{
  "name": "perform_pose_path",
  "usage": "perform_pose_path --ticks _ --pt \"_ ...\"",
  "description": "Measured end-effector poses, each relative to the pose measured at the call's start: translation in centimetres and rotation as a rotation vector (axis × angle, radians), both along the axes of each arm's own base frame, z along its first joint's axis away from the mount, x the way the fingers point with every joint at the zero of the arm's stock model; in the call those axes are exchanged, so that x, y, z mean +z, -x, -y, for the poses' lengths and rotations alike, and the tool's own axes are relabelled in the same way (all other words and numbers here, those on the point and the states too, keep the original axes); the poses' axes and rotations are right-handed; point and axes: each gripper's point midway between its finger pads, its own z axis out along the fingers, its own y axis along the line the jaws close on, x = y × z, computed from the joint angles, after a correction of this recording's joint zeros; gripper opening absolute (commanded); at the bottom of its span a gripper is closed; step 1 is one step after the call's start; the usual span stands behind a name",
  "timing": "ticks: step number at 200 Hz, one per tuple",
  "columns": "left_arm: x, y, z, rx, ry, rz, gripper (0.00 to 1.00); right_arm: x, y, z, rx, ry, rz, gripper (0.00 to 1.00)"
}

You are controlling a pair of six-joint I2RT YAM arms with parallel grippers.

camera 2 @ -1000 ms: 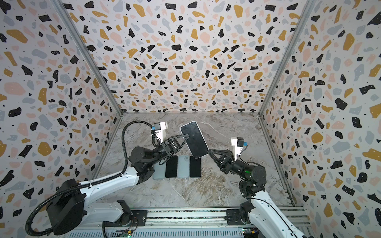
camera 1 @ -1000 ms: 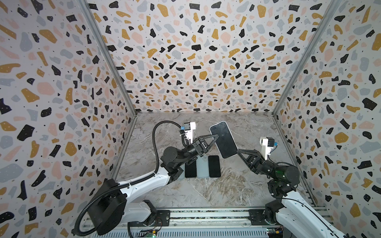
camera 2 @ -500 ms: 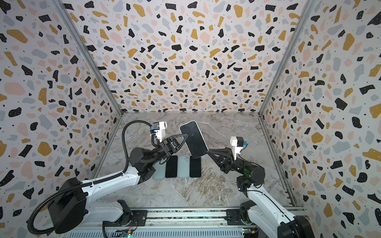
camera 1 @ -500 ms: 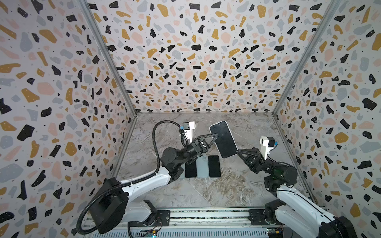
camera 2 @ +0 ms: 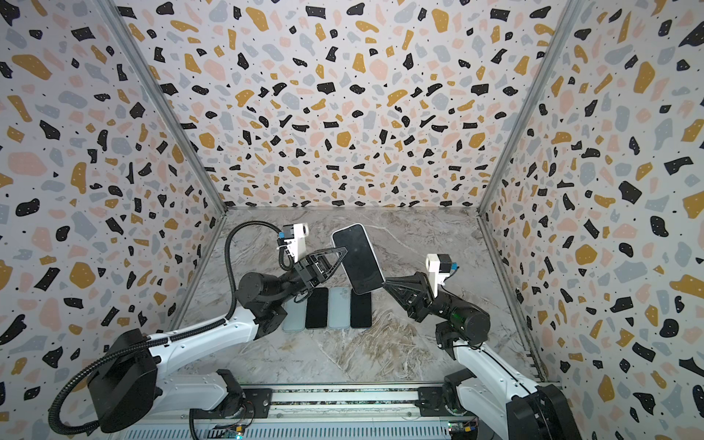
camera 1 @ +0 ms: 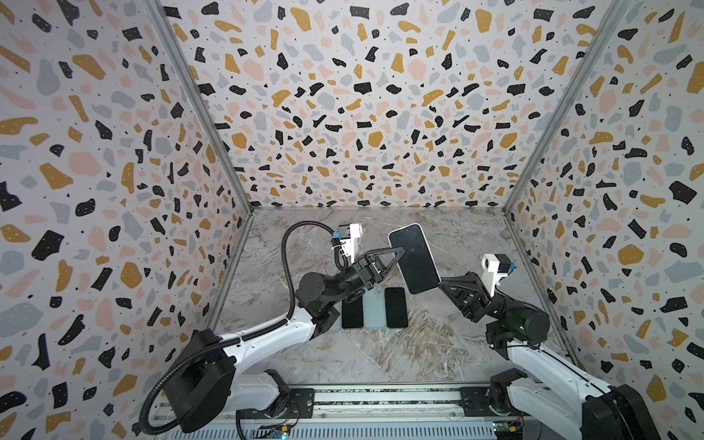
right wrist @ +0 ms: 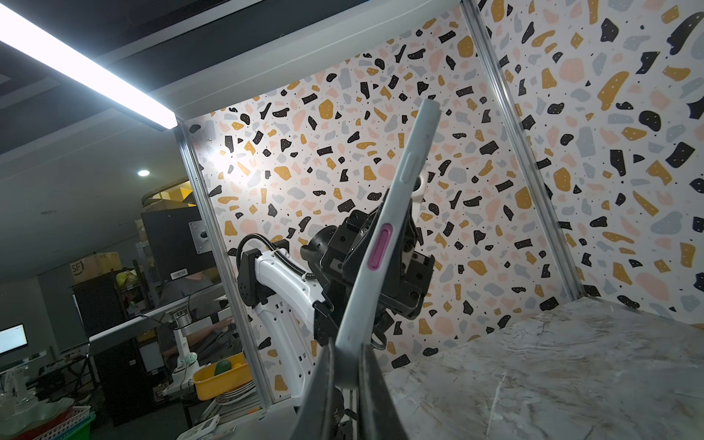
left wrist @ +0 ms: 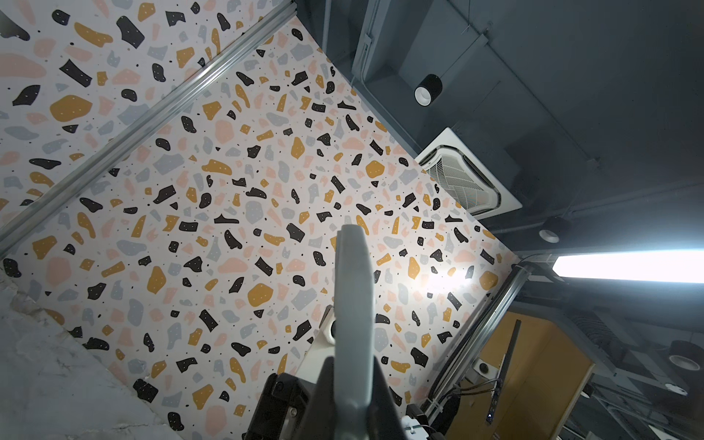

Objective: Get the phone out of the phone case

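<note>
Phone (camera 1: 414, 259) in phone case (right wrist: 394, 205) held aloft mid-scene, above row of loose phones and cases (camera 1: 396, 307) on table. Left gripper (camera 1: 399, 252) clamped on its left long edge, right gripper (camera 1: 441, 282) clamped on near-right corner. Case looks fully seated. Separation not started, all peeling left to do.

A robotics lab, by the look of it: a test booth of terrazzo-print panels (camera 1: 343, 114) on aluminium posts (camera 1: 198, 106) around a marble-look desk (camera 1: 381, 354), with a mounting rail (camera 1: 381, 398) in front. Beyond it (wrist views only) are a ceiling air-conditioner (left wrist: 468, 183), strip light (right wrist: 87, 72), cardboard box (right wrist: 95, 266), monitor (right wrist: 13, 337) and seated person (right wrist: 190, 285).
</note>
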Motion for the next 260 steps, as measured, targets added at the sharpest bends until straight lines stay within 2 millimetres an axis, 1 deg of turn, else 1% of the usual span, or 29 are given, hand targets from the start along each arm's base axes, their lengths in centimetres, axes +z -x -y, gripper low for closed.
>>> perform_pose_path --ticks 73,212,260 --pt "0.57 -0.42 0.02 -0.003 0.024 -0.011 0.00 0.04 -0.70 -0.39 0.022 0.005 -0.019 0.12" --pt "0.43 -0.54 0.15 -0.017 0.030 -0.032 0.00 0.09 -0.48 -0.17 0.008 0.016 0.024 0.14" --pt "0.87 -0.34 0.25 -0.030 0.031 -0.023 0.00 0.15 -0.22 -0.06 -0.001 0.016 0.048 0.15"
